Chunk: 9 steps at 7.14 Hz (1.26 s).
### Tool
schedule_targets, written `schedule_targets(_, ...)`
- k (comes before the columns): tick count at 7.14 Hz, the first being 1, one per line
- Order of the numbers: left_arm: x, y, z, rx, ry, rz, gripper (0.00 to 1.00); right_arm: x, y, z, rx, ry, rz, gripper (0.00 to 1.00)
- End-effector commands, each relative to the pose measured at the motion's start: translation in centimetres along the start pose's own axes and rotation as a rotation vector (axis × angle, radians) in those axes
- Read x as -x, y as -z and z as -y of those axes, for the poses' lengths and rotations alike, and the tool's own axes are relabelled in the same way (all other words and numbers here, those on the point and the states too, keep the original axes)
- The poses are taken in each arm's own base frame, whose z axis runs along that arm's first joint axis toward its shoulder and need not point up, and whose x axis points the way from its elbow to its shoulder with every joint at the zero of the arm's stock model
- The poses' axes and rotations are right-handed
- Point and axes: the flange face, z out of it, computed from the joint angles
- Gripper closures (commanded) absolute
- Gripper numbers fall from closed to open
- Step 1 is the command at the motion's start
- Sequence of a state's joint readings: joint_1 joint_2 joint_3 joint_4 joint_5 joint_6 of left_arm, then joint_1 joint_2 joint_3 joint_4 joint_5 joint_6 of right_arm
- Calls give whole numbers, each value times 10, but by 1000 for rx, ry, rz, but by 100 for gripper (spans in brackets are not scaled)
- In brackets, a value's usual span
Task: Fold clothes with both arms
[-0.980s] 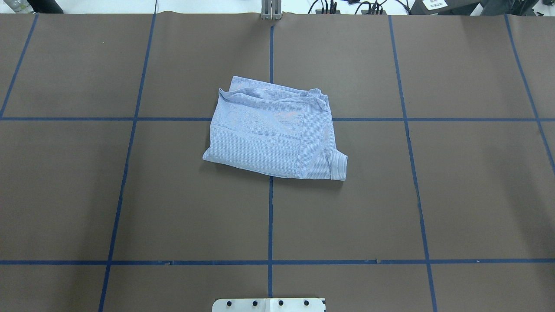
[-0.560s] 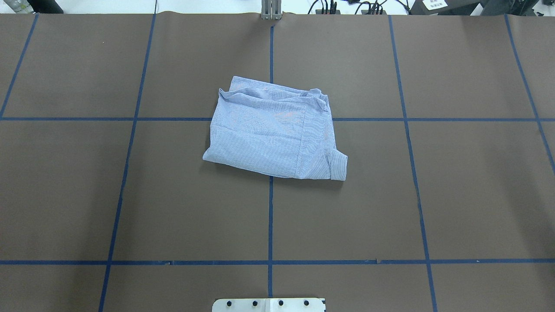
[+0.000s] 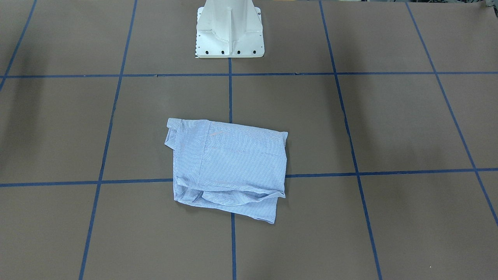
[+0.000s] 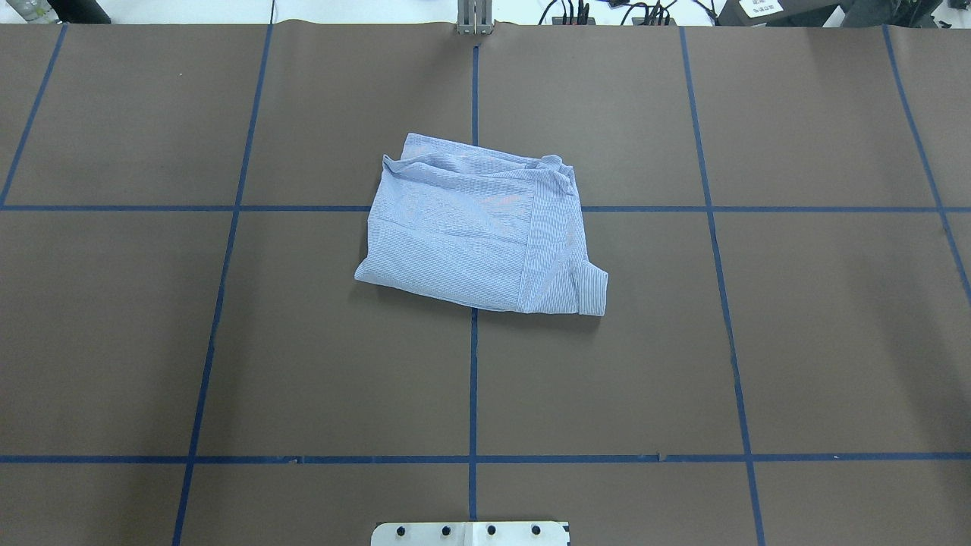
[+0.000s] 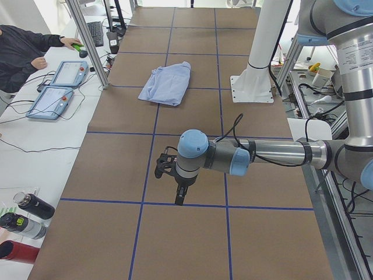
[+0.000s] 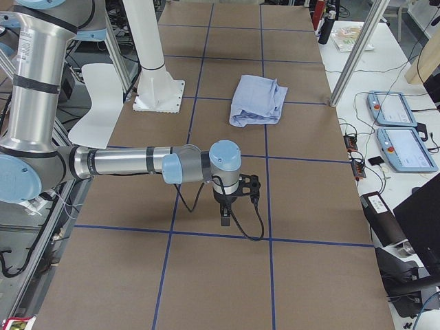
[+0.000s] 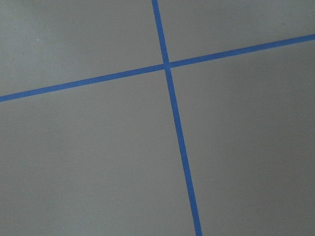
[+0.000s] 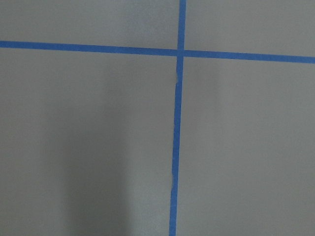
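The clothes are one light blue striped shirt (image 4: 478,227), folded into a rough rectangle at the middle of the brown table, with a cuff sticking out at its near right corner. It also shows in the front view (image 3: 229,167) and both side views (image 5: 166,83) (image 6: 256,101). Neither arm touches it. My left gripper (image 5: 179,198) hangs over bare table far from the shirt, seen only from the side. My right gripper (image 6: 225,218) hangs likewise at the other end. I cannot tell whether either is open or shut. Both wrist views hold only blue tape lines.
The white base pedestal (image 3: 229,35) stands at the robot's edge of the table (image 4: 227,341). A metal post (image 4: 474,19) rises at the far edge. A person's hand (image 5: 73,42) rests near two tablets (image 5: 58,87) on a side bench. Bottles (image 5: 26,216) stand nearby.
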State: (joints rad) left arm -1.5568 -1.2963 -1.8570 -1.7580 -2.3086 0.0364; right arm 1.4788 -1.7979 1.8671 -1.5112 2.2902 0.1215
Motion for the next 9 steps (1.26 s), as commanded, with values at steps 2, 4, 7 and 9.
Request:
schedule_targets(2, 3, -5, -3, 12, 9, -1, 0, 8, 9, 0, -18, 18, 2, 0)
schedule_targets(4, 3, -4, -2, 10, 8, -1, 0, 9, 10, 1, -20, 21, 0, 0)
schedule_targets(7, 6, -6, -10, 19, 17, -1, 0, 12, 12, 2, -28, 1, 4, 0)
schedule_targets(9, 3, -4, -11, 15, 15, -1, 0, 10, 10, 1, -23, -3, 5, 0)
